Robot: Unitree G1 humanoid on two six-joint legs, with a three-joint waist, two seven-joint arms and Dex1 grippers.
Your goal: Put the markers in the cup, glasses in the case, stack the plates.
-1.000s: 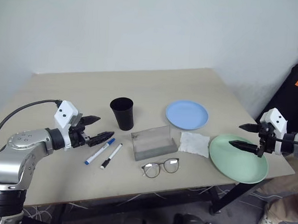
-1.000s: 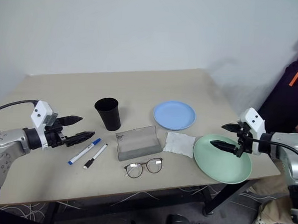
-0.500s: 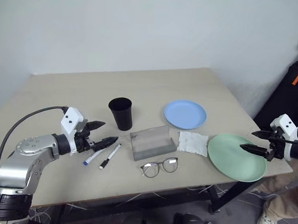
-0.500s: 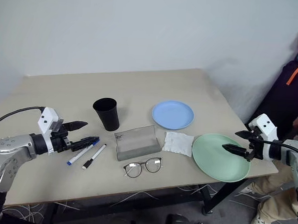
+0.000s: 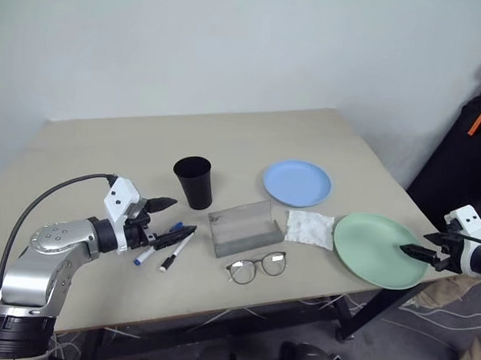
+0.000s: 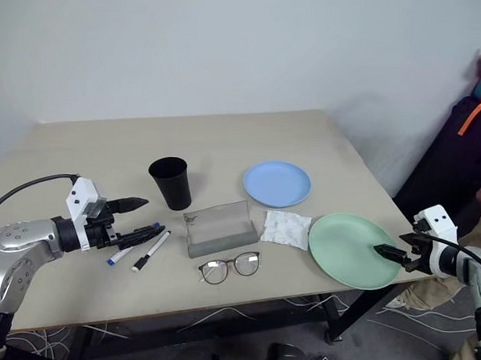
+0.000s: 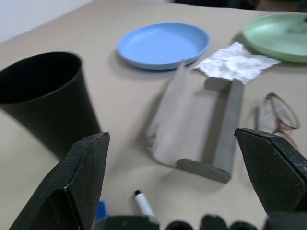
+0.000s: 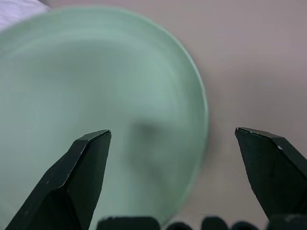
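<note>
two markers (image 5: 166,249) under the spread left gripper (image 5: 171,220)

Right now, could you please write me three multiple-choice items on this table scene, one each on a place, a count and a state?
1. What lies between the case and the green plate?
A. cup
B. napkin
C. glasses

2. How many markers lie on the table?
A. one
B. two
C. three

3. How is the right end effector?
A. open, empty
B. shut on the plate
C. holding a marker

Answers:
1 B, the white napkin sits between them.
2 B, one blue-capped, one black-capped.
3 A, its fingers stand apart at the green plate's rim.
</note>
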